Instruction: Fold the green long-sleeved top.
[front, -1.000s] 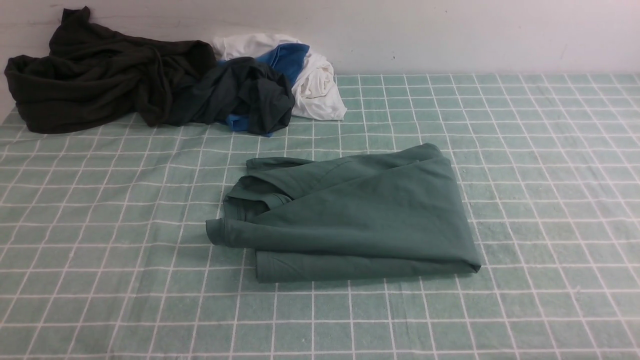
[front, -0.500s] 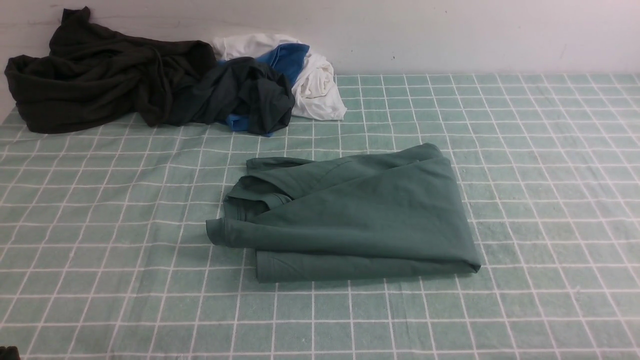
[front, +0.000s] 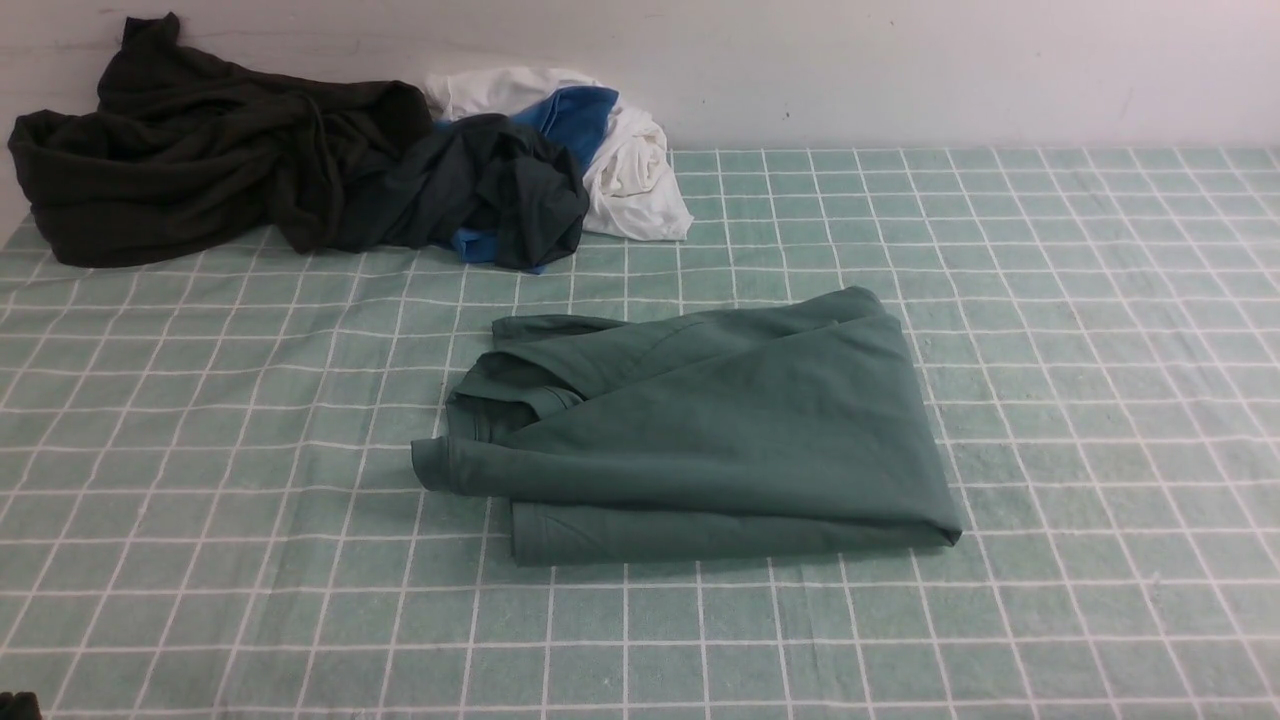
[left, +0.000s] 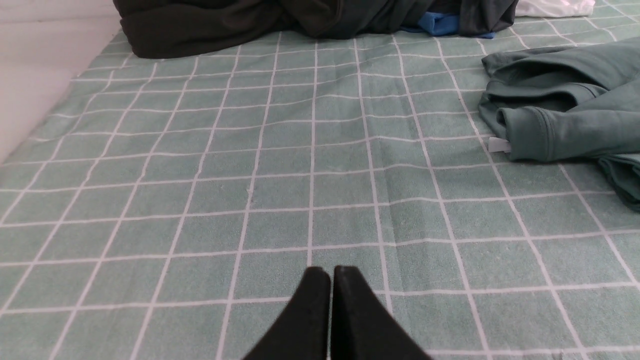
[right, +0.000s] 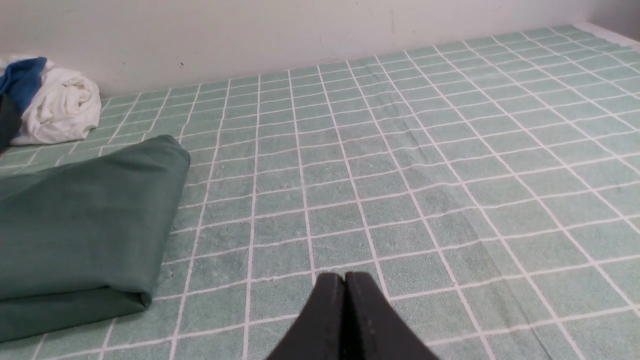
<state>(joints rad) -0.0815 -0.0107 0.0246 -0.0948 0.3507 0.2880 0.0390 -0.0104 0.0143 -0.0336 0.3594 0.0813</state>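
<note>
- The green long-sleeved top (front: 700, 430) lies folded into a compact bundle near the middle of the table, on the pale green checked cloth (front: 1050, 350).
- Its layers are stacked unevenly: a broad upper panel covers most of the bundle, and a lower layer shows along the near edge.
- On the bundle's left side a cuffed sleeve end (left: 525, 132) sticks out, with a small white tag (left: 498, 145) showing just beside it; the gathered folds above it may be the neckline, though the view is too creased to be sure.
- The left gripper (left: 331, 272) has its fingers pressed together, holding nothing, above bare cloth and well apart from the top.
- The right gripper (right: 345, 277) likewise has its fingers together and empty, off the bundle's right side, near it but not touching.
- At the far left of the table, against the wall, a blackish-olive garment (front: 190, 150) lies crumpled.
- Touching it on the right is a smaller dark grey-green garment (front: 500, 190), tangled with blue cloth (front: 575, 110) and white cloth (front: 630, 170).
</note>
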